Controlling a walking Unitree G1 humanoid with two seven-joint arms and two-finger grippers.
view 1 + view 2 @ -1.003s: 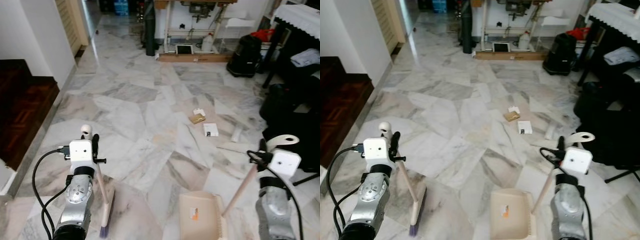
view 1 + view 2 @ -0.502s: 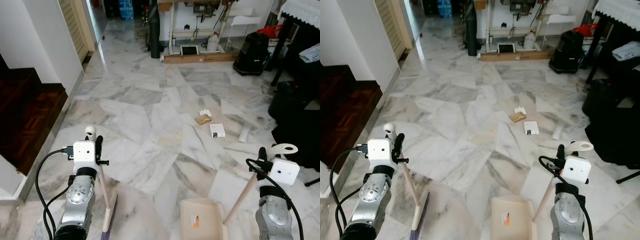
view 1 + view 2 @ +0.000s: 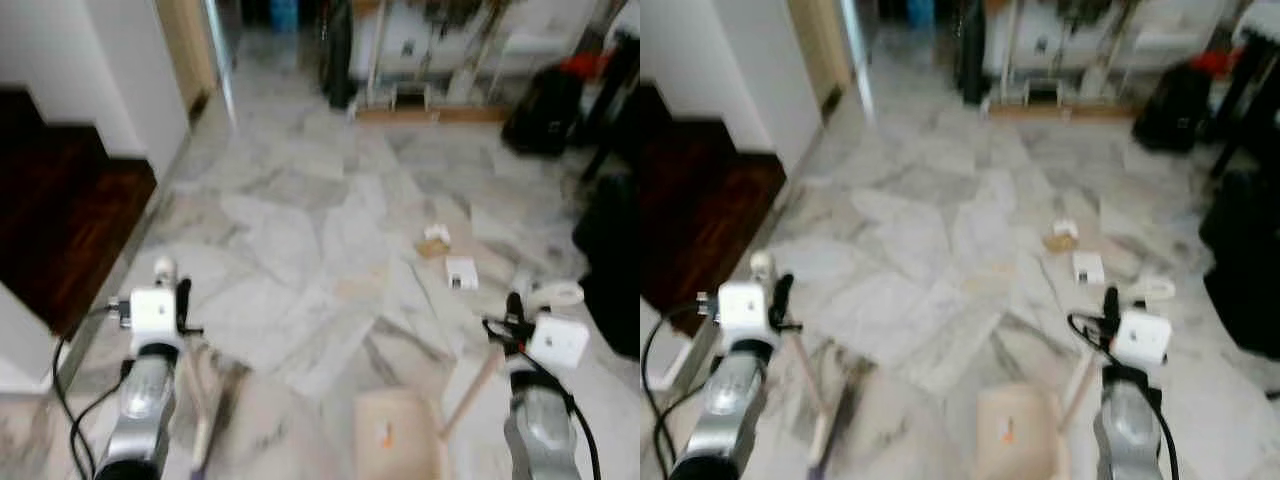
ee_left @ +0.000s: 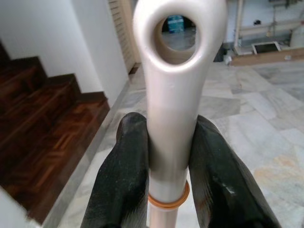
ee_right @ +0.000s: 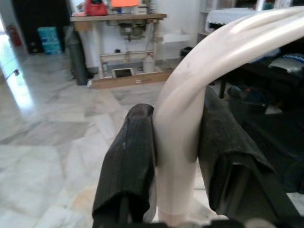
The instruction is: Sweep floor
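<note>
While the head views are blurred, the layout still reads clearly enough: at the far left dark wooden stairs rise beside a white wall, and the pale marble floor spreads out from them. Near the left edge the left gripper has its jaws pressed against both sides of the cream handle of the broom, just below the hanging loop at the handle's top; the stick slants down to the bristle head resting on the floor beside the arm. Low in the middle the beige dustpan sits flat on the marble, its pole running up and rightward to the right gripper, whose jaws pinch the pole where it curves into its looped end. Beyond the dustpan, a few scraps of litter lie on the floor, a brown piece and small white ones close together. Farther back stands a table with things stored under it, and dark bags line the right side.
</note>
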